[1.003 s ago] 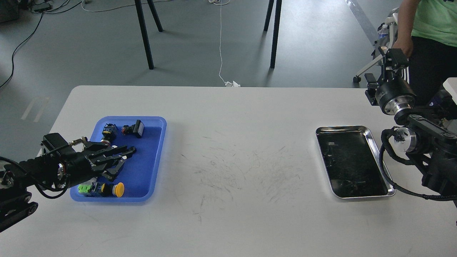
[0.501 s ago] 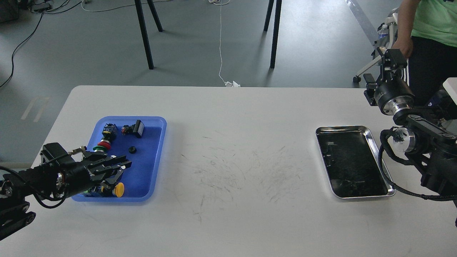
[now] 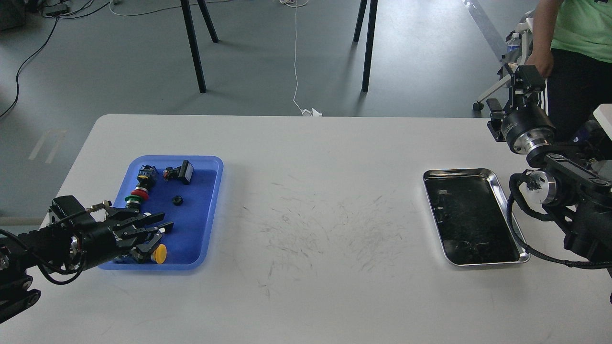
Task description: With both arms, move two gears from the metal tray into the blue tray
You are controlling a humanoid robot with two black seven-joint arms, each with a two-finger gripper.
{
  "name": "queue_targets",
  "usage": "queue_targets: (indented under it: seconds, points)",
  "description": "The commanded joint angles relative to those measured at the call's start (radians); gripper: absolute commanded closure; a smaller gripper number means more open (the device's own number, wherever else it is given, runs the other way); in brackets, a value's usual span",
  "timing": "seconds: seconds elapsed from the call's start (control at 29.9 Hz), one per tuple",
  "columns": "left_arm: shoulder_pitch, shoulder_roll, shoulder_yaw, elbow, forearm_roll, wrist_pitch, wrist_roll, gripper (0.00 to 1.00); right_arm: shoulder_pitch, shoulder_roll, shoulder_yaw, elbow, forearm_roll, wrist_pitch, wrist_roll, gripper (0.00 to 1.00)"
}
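Observation:
One small black gear [image 3: 177, 200] lies on the floor of the blue tray [image 3: 193, 229] at the table's left, near its middle. No second gear shows. My left gripper [image 3: 159, 232] is just opening to set down a second gear, hidden at its fingers, over the tray's near left part, about a hand's width down and left of the gear. The metal tray [image 3: 468, 215] sits at the right; its dark inside shows only reflections. My right gripper [image 3: 522, 79] is raised beyond the table's far right corner, above and behind the metal tray; its fingers are too small to tell apart.
The blue tray also holds a red and green push-button [image 3: 138, 195], a yellow push-button [image 3: 160, 253], a black switch [image 3: 146, 173] and a black connector with white label [image 3: 181, 173]. A person in a green shirt [image 3: 578, 28] stands at the far right.
My left gripper has drawn back to the left and toward the near edge, uncovering the gear it left lying in the blue tray. The right arm has hardly moved.

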Motion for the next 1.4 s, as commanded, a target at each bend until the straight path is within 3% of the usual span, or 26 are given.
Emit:
queue_targets:
  seconds: [0.0,0.37,0.5,0.8,0.94,1.37]
  points:
    - [0.002,0.005,-0.012,-0.007,-0.013,0.000,0.000,0.54,0.000,0.000,0.000,0.000,0.000,-0.001,0.000,0.05]
    - [-0.016,-0.001,-0.067,-0.017,-0.235,-0.003,0.000,0.44,-0.002,0.000,-0.022,0.003,0.000,0.001,0.000,0.04]
    - [-0.064,-0.001,-0.122,-0.024,-0.396,-0.014,0.000,0.31,0.003,0.000,-0.030,0.006,0.000,-0.001,0.000,0.04]
    - [-0.240,-0.021,-0.126,-0.017,-0.951,-0.176,0.000,0.15,0.023,0.000,-0.029,0.015,0.000,-0.001,0.000,0.04]
    - [-0.298,-0.076,-0.132,0.008,-1.131,-0.226,0.000,0.14,0.044,0.002,-0.024,0.015,0.002,0.001,0.000,0.04]
    - [-0.314,-0.401,-0.291,0.296,-1.441,-0.301,0.000,0.07,0.130,0.061,-0.004,0.003,0.003,-0.037,0.000,0.03]
